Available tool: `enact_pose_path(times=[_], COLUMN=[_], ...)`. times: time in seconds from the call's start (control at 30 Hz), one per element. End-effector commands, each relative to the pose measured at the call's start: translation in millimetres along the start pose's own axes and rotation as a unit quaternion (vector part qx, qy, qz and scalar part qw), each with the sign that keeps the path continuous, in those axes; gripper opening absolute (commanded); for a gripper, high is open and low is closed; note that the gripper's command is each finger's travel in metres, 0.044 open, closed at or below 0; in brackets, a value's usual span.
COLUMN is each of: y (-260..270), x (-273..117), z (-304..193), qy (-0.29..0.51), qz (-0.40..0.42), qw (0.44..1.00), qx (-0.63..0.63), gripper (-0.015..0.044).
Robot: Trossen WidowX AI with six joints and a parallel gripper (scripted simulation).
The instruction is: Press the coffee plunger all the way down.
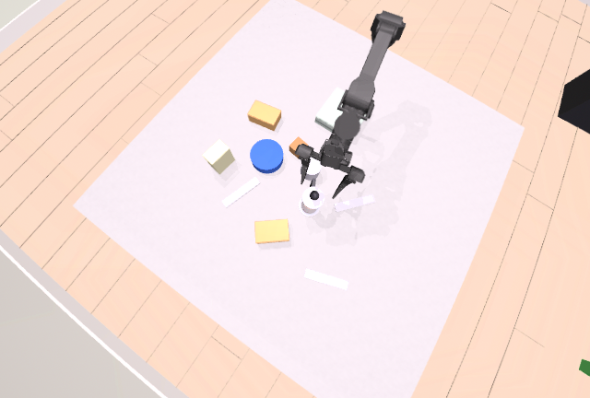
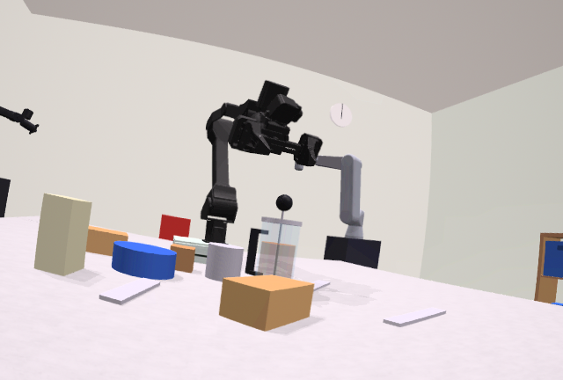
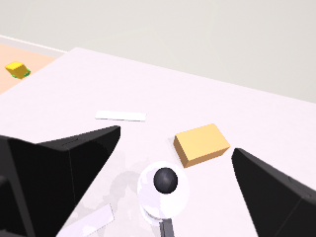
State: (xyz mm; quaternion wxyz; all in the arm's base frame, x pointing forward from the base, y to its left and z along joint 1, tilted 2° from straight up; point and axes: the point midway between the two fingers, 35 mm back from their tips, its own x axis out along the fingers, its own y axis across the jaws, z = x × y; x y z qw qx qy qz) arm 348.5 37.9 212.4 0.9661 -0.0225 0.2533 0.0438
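Observation:
The coffee press [image 1: 306, 206] [image 2: 288, 232] [image 3: 150, 199] stands upright on the pale table, a clear glass with brown content and a pale lid. Its black handle [image 2: 251, 251] [image 3: 167, 228] points toward the arm. The black plunger knob [image 1: 314, 194] [image 2: 284, 201] [image 3: 165, 180] stands above the lid, with a short length of rod showing between them. My gripper [image 1: 318, 190] [image 2: 290, 157] [image 3: 175, 141] is wide open and empty. It hangs above the knob, touching neither knob nor press.
A grey cylinder [image 1: 312, 170] [image 2: 223, 261] stands beside the handle. An orange block [image 1: 272, 230] [image 2: 266, 303] [image 3: 201, 144] lies near the press. A blue disc [image 1: 266, 154] [image 2: 142, 261], a tall beige block [image 1: 218, 157] [image 2: 63, 232], a small brown block [image 1: 297, 146] [image 2: 182, 258] and flat white strips lie around.

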Motion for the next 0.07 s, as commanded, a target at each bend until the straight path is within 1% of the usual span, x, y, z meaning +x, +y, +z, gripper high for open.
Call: enact_pose_path(times=[0.0,0.03], y=[-0.6,-0.6], x=[-1.1,-1.1], z=[-0.1,-0.1], qy=[0.001,0.001], qz=[-0.002,-0.002], qw=[1.000,1.000], qx=[0.000,0.000], gripper=[0.0440,0.0440])
